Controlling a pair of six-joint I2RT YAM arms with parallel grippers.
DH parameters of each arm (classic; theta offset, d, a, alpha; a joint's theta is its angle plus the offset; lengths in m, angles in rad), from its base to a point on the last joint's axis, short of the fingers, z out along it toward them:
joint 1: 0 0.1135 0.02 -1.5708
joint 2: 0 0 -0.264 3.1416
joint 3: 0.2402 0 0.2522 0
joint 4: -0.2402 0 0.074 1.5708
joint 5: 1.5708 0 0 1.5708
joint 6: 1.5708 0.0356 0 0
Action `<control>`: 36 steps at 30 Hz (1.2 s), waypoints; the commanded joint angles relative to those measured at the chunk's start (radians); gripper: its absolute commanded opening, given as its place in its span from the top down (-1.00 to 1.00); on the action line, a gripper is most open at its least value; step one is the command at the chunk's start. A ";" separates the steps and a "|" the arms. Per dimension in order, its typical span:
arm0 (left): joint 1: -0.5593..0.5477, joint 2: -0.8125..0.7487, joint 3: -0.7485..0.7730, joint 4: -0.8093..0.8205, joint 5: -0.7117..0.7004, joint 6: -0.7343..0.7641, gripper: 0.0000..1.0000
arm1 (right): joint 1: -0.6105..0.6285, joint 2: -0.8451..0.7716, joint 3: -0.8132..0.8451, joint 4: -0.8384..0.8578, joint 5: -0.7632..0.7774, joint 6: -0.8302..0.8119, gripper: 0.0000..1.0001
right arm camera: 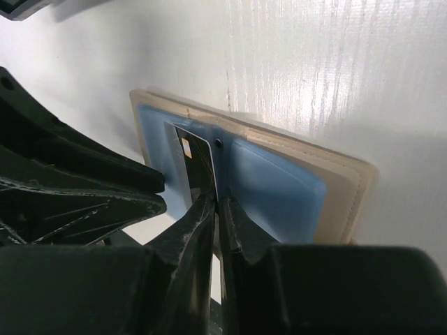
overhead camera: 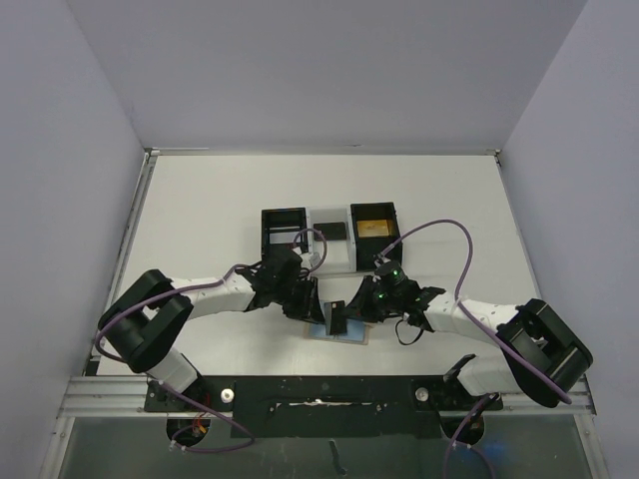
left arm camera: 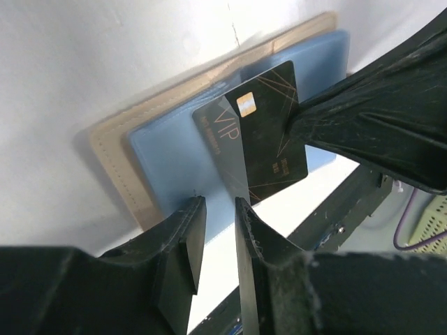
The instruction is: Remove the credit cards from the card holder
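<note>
The left hand has its fingers a little apart, with the lower corner of a black credit card at the gap. The card stands on edge over the open card holder, which lies flat on the counter between both hands. The right hand pinches the card's other side.

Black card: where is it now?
Left wrist view, centre: the black card stands over the open card holder, one edge pinched by the right pincer.
</note>
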 commanded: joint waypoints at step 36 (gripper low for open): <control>-0.018 0.076 -0.003 -0.057 -0.057 0.031 0.70 | -0.023 0.055 -0.092 0.335 -0.137 0.079 0.66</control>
